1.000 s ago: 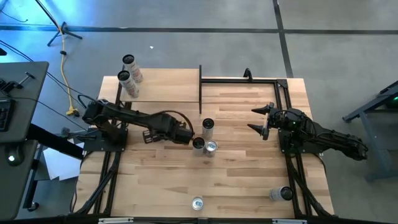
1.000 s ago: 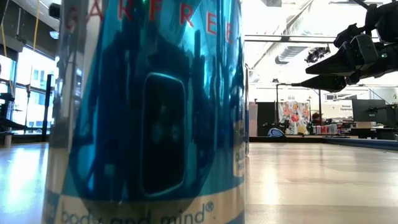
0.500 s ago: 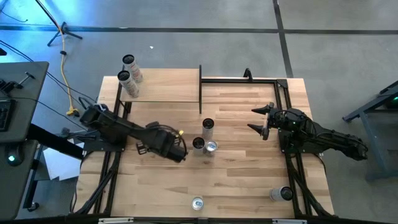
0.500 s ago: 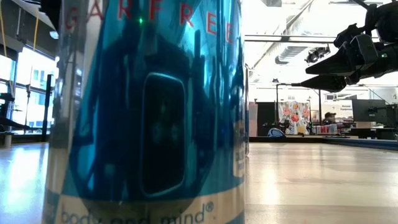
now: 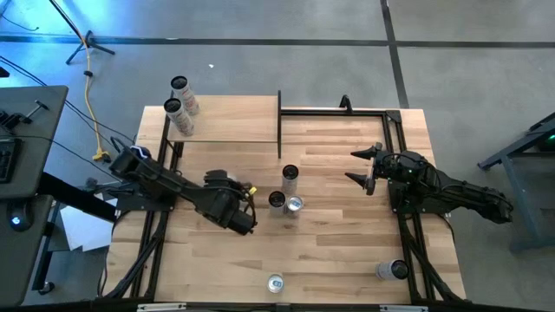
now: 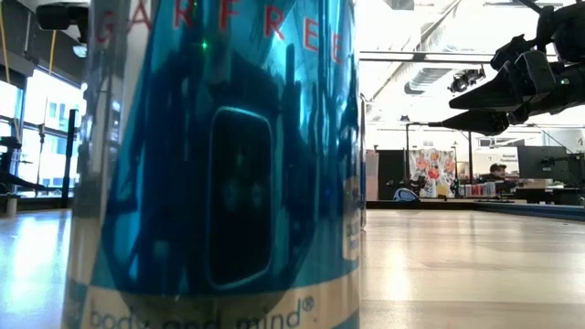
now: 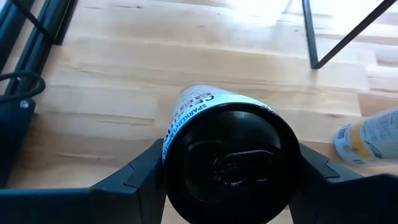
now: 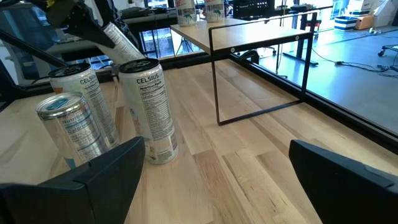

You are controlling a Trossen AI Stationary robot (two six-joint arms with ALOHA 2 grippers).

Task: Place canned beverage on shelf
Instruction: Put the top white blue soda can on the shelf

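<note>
Your left gripper (image 5: pixel 245 222) is clamped on a can (image 7: pixel 227 152), fingers pressed to both its sides, and it holds that can tilted above the table (image 5: pixel 347 251), just left of the three cans (image 5: pixel 287 192) grouped mid-table. The shelf (image 5: pixel 230 120) stands at the table's far left corner with two cans (image 5: pixel 180 106) already on its left end, well apart from the held one. Your right gripper (image 5: pixel 362 166) waits with its jaws spread wide and empty over the right side.
</note>
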